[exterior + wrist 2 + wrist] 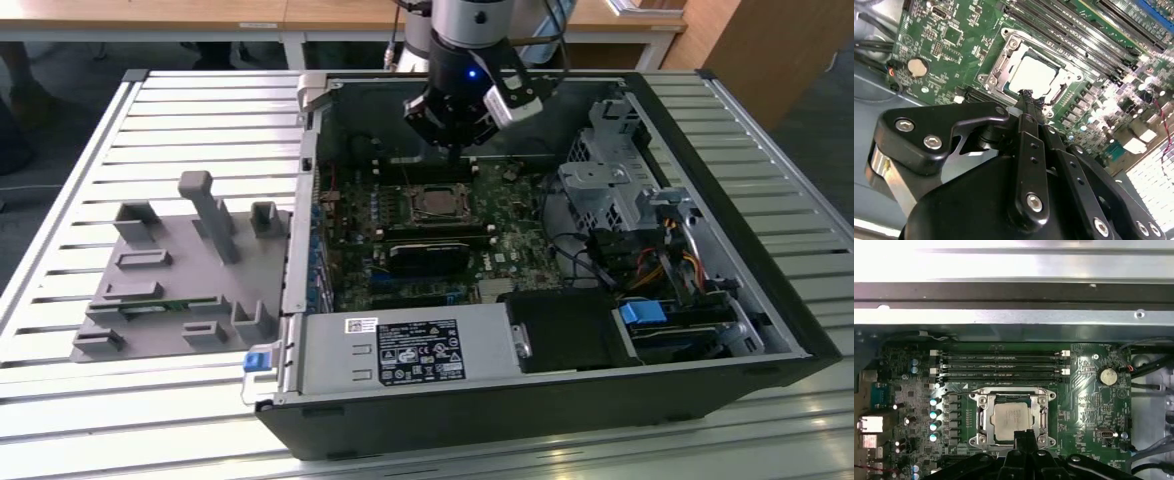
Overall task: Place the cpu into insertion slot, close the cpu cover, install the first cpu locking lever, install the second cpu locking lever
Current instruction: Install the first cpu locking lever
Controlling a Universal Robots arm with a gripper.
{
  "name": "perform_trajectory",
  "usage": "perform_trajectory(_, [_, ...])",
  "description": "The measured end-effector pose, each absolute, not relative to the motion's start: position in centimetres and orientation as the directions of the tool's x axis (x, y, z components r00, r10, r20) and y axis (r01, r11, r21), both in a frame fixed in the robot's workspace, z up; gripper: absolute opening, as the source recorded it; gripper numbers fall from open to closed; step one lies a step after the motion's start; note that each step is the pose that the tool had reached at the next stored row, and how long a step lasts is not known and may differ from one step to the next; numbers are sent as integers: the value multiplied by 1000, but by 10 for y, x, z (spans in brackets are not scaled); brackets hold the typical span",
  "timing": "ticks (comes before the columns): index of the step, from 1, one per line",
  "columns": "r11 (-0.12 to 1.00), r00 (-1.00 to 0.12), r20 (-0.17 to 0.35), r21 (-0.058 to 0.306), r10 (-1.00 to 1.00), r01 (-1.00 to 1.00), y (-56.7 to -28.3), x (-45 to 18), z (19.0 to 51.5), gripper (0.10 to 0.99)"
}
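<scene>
Claw (1024,433) fingers together, empty, tips just over cpu (1010,416) edge. Cpu seated in insertion slot (1009,399), cpu cover (985,420) down around it, inside open computer case (534,415).

The pale silver cpu (1011,417) lies flat in the slot (1013,398), with the silvery cover (985,420) lowered around it.
</scene>
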State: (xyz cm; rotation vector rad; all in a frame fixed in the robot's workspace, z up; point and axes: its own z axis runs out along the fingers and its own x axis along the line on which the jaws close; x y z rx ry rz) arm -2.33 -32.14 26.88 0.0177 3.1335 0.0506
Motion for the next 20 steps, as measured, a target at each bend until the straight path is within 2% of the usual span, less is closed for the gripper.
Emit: perform_trajectory(20, [999, -999, -39, 33, 0, -1, -317, -73, 260, 106])
